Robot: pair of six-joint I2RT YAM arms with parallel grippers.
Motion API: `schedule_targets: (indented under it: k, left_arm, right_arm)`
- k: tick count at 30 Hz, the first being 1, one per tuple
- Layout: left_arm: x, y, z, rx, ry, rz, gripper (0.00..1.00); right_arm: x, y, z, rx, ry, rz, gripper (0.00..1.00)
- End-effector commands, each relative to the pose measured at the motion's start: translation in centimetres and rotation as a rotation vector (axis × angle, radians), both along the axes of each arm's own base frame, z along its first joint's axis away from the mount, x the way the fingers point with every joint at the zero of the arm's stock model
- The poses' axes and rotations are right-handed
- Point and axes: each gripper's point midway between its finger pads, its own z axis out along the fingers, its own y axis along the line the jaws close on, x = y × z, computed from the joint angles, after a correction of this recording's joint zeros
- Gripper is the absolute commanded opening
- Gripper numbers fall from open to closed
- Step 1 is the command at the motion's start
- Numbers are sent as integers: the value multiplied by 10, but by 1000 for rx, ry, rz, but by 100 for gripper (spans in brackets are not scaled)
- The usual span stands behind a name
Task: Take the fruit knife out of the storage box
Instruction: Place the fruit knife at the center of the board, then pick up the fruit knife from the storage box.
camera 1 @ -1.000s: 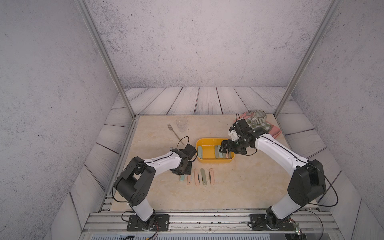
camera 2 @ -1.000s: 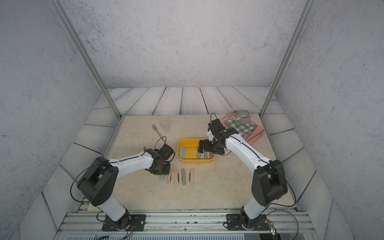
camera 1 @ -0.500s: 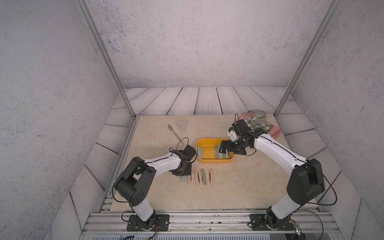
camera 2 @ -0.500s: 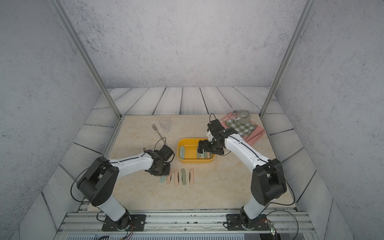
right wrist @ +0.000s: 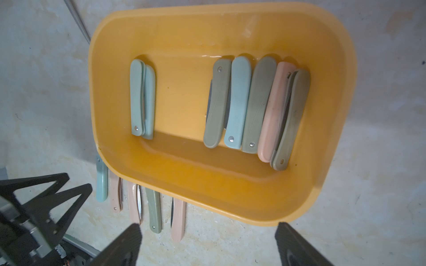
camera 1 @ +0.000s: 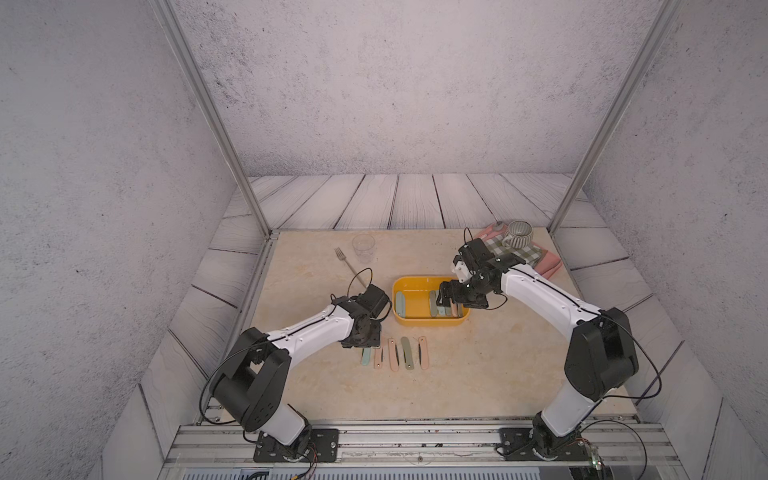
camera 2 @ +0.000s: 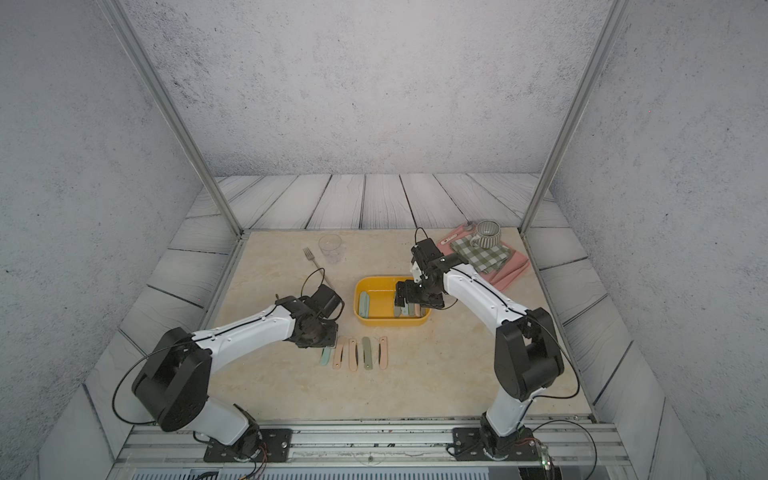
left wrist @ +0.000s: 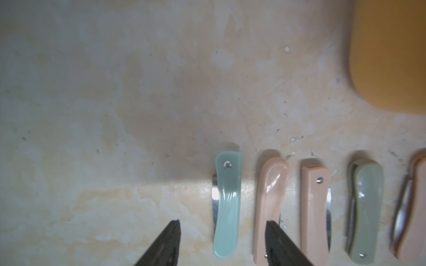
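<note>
At the back left of the tabletop [camera 1: 478, 374] a fork [camera 1: 345, 261] lies just beside a clear cup [camera 1: 363, 248]. Nearer the front, the left gripper [left wrist: 223, 222] hangs low over the table with its fingers [left wrist: 166, 244] apart — a teal fruit knife [left wrist: 227, 207] lies flat between them, clamped by neither, while one finger shows in front of the pink knife [left wrist: 269, 195] beside it. That teal knife heads a row of five folded knives [camera 1: 406, 353] in front of the yellow storage box [camera 1: 424, 323]. Inside the box two teal knives lie apart from a cluster of five [right wrist: 255, 108] at the right end. The right gripper [right wrist: 209, 225] hovers over the box — spread wide and empty. Farther back and right, a striped mug [camera 1: 518, 234] sits on a checked cloth [camera 1: 525, 253] over a pink cloth [camera 1: 550, 266].
</note>
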Motion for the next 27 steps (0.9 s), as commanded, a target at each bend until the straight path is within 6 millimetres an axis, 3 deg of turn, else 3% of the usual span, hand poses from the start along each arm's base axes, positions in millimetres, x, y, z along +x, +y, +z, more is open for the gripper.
schedule_targets:
  k: [1,5,7,14,21,23,27]
  left_arm:
    - [19,-5,46,-59,-120,6,65]
    - [31,-16,82,-124,-214,-19,68]
    - [35,-20,93,-152,-244,-29,71]
    - [35,-24,111,-190,-269,-42,78]
    - [34,-16,119,-185,-291,-38,89]
    - [35,-14,123,-185,-302,-35,99]
    - [37,-11,128,-189,-315,-34,99]
  right_arm:
    - [14,7,-3,-23,-28,17,79]
    - [29,16,-16,-42,-22,37,56]
    - [35,21,-25,-53,-14,49,51]
    - [57,32,-56,-106,9,83,56]
    - [62,43,-79,-126,42,103,56]
    - [63,43,-86,-137,52,104,56]
    - [67,44,-97,-153,65,102,55]
